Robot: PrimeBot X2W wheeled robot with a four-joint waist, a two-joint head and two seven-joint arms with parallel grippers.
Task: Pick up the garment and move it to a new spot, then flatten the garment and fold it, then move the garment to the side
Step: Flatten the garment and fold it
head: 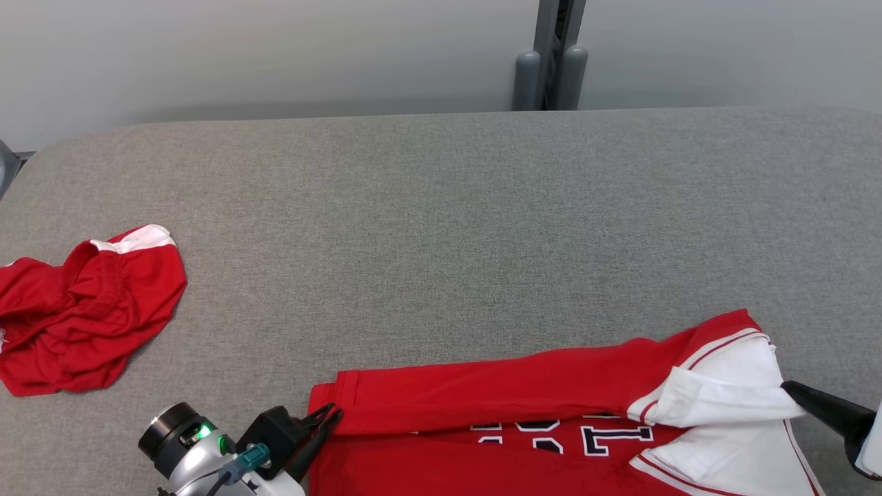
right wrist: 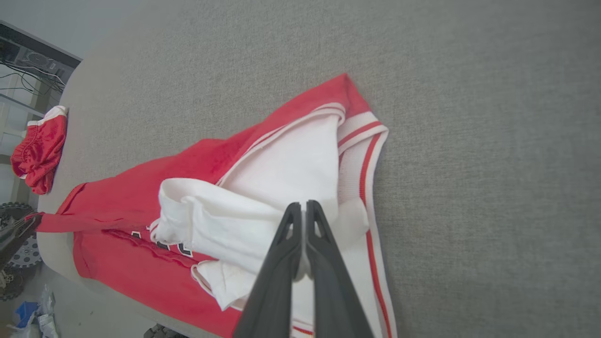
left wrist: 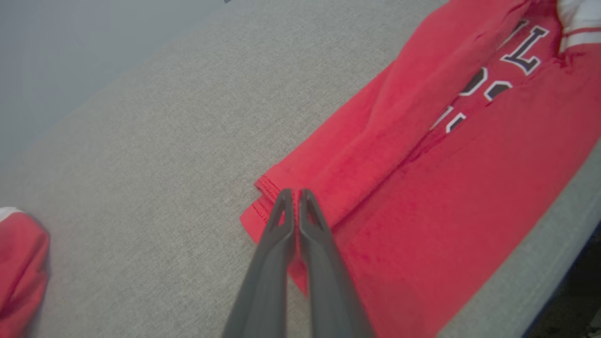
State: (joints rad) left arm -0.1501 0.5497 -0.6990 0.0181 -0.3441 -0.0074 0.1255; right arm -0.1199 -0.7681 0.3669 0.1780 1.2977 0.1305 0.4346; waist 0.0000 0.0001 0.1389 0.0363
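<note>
Head view: red garment (head: pixel 496 393), half-covered navy lettering (head: pixel 613 435).

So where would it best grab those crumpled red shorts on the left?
By the gathered waistband, coming straight down from above. It stands up as a thick ridge across the top of the red shorts, while the rest lies loose and low on the grey table, so a pinch there would probably hold firmest.

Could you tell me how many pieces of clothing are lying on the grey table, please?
2. The red and white jersey lies along the near edge of the table, right of centre; crumpled red shorts sit at its left. None seems hidden.
</note>
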